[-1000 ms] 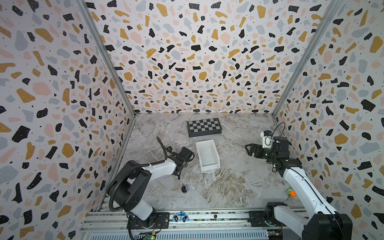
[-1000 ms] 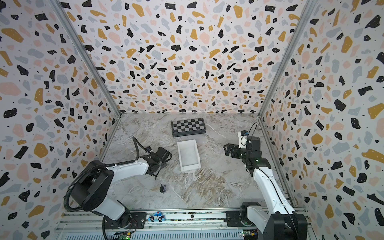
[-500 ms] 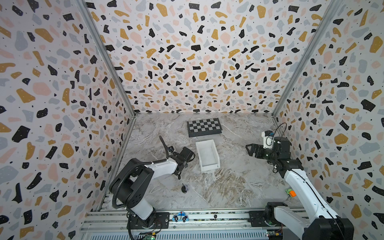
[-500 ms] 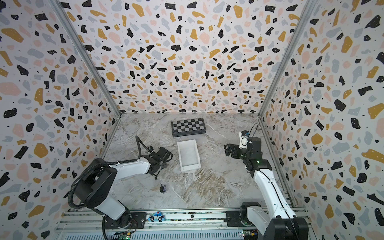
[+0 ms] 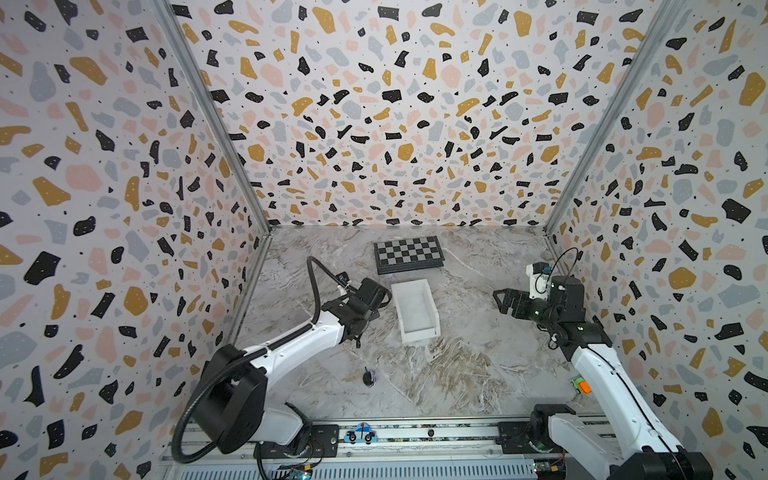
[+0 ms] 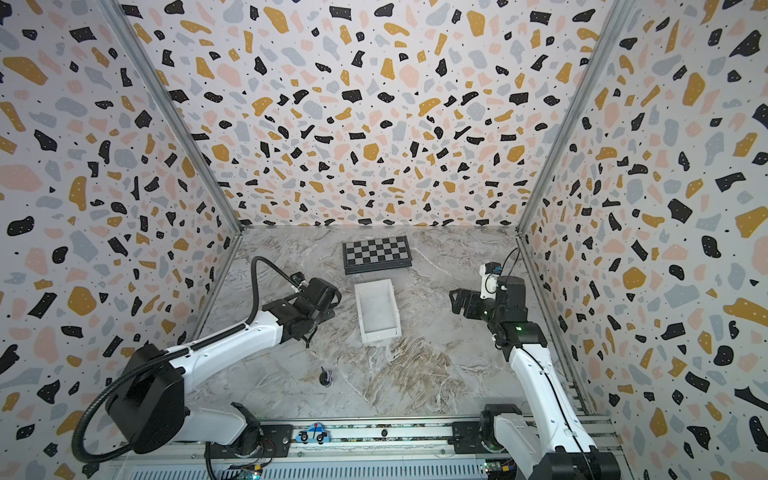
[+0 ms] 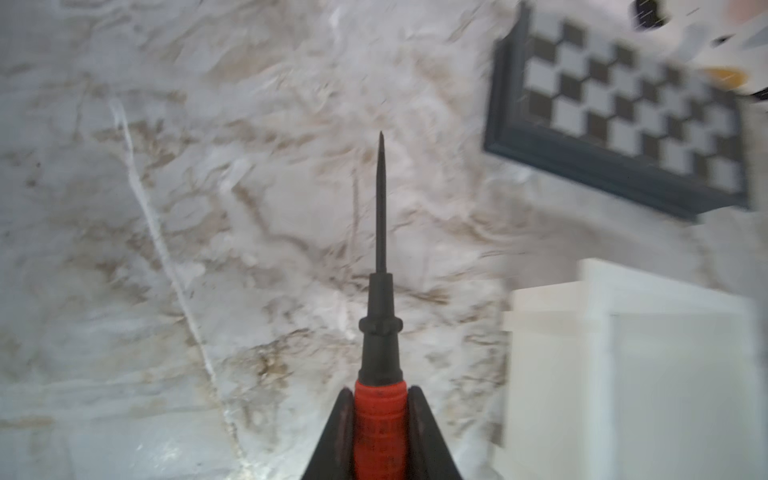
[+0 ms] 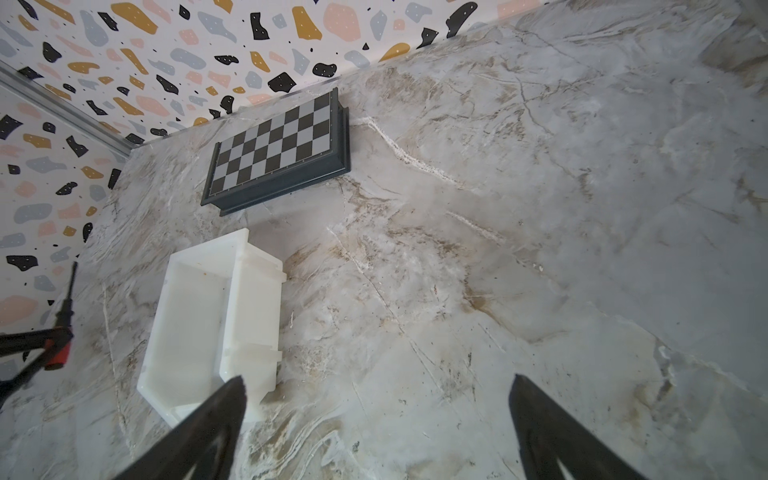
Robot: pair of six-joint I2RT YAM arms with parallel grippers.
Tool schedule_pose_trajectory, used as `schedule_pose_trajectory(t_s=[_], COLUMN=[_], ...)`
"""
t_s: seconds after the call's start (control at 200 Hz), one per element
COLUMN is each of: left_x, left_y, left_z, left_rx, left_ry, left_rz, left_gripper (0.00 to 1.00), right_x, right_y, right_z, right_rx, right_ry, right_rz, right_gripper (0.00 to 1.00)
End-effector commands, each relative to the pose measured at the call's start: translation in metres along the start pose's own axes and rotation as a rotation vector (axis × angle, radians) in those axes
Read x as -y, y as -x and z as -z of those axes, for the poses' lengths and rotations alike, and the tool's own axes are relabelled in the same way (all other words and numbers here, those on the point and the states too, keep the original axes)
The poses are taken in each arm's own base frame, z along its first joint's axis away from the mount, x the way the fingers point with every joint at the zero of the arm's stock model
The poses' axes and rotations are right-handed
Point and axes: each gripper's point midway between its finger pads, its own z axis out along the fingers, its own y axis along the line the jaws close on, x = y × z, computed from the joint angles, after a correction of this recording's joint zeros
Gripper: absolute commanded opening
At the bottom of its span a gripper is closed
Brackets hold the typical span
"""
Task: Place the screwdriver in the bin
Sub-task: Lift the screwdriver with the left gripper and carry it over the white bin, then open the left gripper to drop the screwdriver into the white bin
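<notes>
**Inside the left gripper (image 7: pixel 380 395): screwdriver (image 7: pixel 381 353) clamped, outside the bin (image 7: pixel 548 374)**

Between the two black fingers (image 7: pixel 336 436), squeezed shut on the red-orange handle, one finger pressed to each side. Ahead of the fingertips: black collar, then thin dark shaft tapering to a fine point. Beneath the shaft, bare marble table (image 7: pixel 166 249); tip aimed at open tabletop, not toward the white tray. Just beside the bin's near wall, apart from it and wholly outside. Lifted clear of the marble. From the right wrist view, visible as a red handle caught in black fingers, off to one side of the bin with a strip of marble between. Mostly hidden in both top views under the wrist of the left arm (image 5: pixel 299 340), left of the bin.

Past the bin's far end, toward the back wall (image 5: pixel 395 124): black-and-grey chessboard (image 5: pixel 408 254), lying flat, near the bin but not touching. Across the table on the right, well apart from the bin: right gripper (image 8: pixel 378 382), fingers spread wide, holding nothing, marble beneath. Toward the front, before the left arm: small dark round knob-like object (image 5: pixel 368 377), alone on the marble. On the front rail (image 5: pixel 415 434): small blue-and-white toy car (image 5: pixel 361 433). Beside the right arm (image 5: pixel 602 374), close to the table's right edge: small green-and-orange item (image 5: pixel 581 385), too small to identify.
</notes>
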Motion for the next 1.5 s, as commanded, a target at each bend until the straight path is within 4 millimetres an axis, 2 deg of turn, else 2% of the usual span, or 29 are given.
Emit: schedule_pose_trajectory(t_s=[0.0, 0.07, 0.165, 0.345, 0.471, 0.606, 0.731, 0.871, 1.192, 1.497], left_x=[0.031, 0.055, 0.084, 0.130, 0.145, 0.139, 0.127, 0.121, 0.126, 0.123], left_y=[0.014, 0.014, 0.003, -0.041, -0.074, -0.103, -0.112, -0.115, -0.114, -0.109], left_z=[0.025, 0.032, 0.037, 0.027, 0.009, -0.011, -0.024, -0.032, -0.045, -0.055], left_rx=[0.030, 0.019, 0.006, -0.048, -0.104, -0.156, -0.165, -0.157, -0.150, -0.137], left_ry=[-0.075, -0.129, -0.164, -0.187, -0.140, -0.075, -0.023, 0.013, 0.048, 0.079], left_rz=[-0.078, -0.102, -0.173, -0.287, -0.392, -0.472, -0.499, -0.527, -0.560, -0.559], left_gripper=[0.00, 0.00, 0.00, 0.00, 0.00, 0.00, 0.00, 0.01, 0.03, 0.16], right_x=[-0.008, -0.009, -0.010, -0.007, -0.004, 0.000, 0.003, 0.005, 0.006, 0.007], right_y=[0.009, 0.010, 0.010, 0.011, 0.011, 0.005, 0.001, -0.003, -0.005, -0.007], right_z=[0.012, 0.015, 0.018, 0.024, 0.030, 0.034, 0.036, 0.035, 0.035, 0.034], right_rx=[0.020, 0.027, 0.032, 0.039, 0.044, 0.039, 0.045, 0.038, 0.039, 0.035], right_ry=[0.010, 0.011, 0.012, 0.006, 0.000, -0.013, -0.023, -0.022, -0.025, -0.027], right_rz=[-0.002, 0.000, 0.001, 0.004, 0.009, 0.010, 0.008, 0.000, -0.008, -0.008], right_gripper=[0.99, 0.99, 0.99, 1.00, 0.99, 0.99, 0.99, 0.99, 0.99, 0.99])
